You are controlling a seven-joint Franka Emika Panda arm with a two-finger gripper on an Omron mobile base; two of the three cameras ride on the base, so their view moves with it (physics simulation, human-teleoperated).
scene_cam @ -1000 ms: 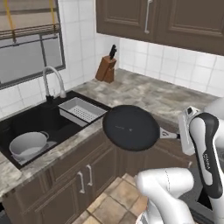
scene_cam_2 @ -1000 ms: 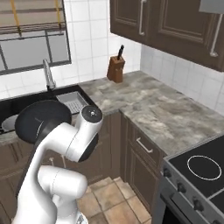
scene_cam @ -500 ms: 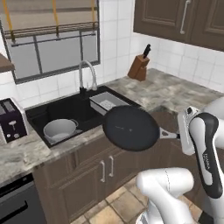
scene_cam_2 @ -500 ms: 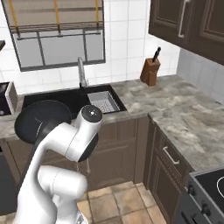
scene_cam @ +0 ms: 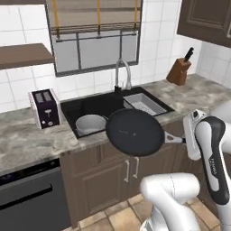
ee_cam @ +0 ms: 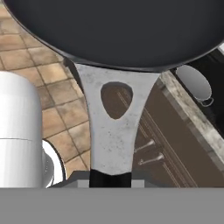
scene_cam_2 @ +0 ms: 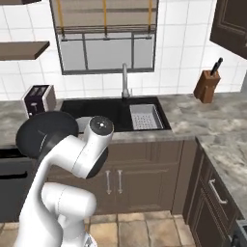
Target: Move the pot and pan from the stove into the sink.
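Grey marbled counter (scene_cam: 31,135) runs wall to wall, dark wood cabinets (scene_cam_2: 140,178) under it, tan tile floor (ee_cam: 39,57) below. The sink (scene_cam: 97,104) is the black basin set into that counter under the window (scene_cam: 94,38), chrome faucet (scene_cam: 122,74) rising at its back edge. A grey dish rack (scene_cam: 145,103) fills the sink's right part. A dark dishwasher (scene_cam: 34,198) sits low on the left in the left base view.

The pan (scene_cam: 134,131) is black, round and roughly level. I hold it in the air in front of the counter edge, over the cabinet fronts, just short of the basin. In the right base view the pan (scene_cam_2: 47,135) shows left of my arm. Its grey handle (ee_cam: 114,127), with a teardrop hole, runs from the rim straight back to my claw (ee_cam: 110,178). The claw sits at the very end of that handle, the pan out ahead of it. The claw is clamped on the handle's dark end.

The pot (scene_cam: 90,124) is light grey and sits inside the sink, left part, upright. It is just behind and left of the pan's rim in the left base view. In the hand view the pot (ee_cam: 196,85) lies beyond the counter edge, right of the handle.

Smaller items: toaster (scene_cam: 44,108) on the counter left of the sink, knife block (scene_cam: 179,70) against the wall well to the right.
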